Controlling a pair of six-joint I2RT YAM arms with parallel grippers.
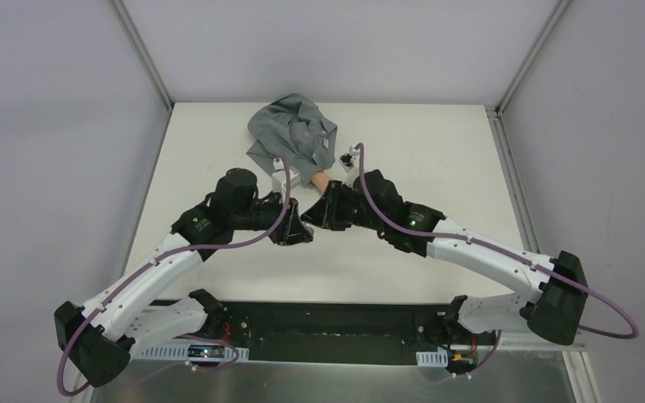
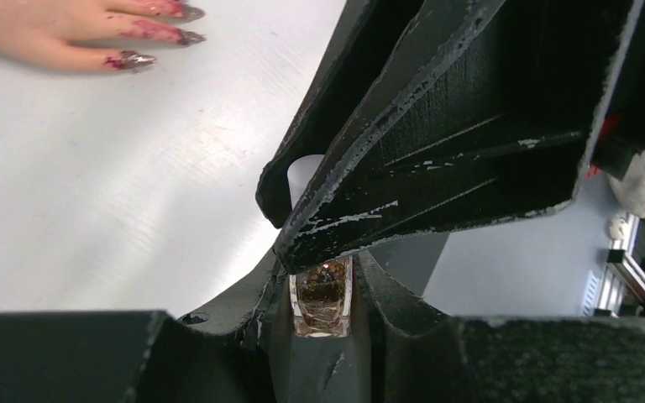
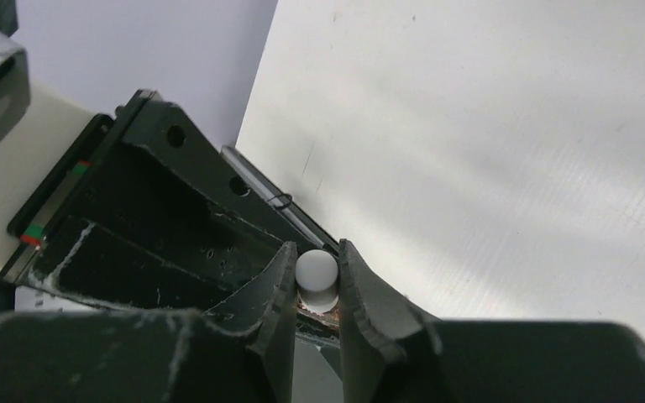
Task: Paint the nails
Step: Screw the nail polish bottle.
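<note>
"Left wrist view: what is the left gripper holding?"
"It is pinched tight on the polish bottle. The right gripper, right up against it, is closed narrowly on the white cap."
"And the nails?"
"On the fake hand, just beyond both grippers, fingers pointing back towards the arms. The right arm looks nearer."
</note>
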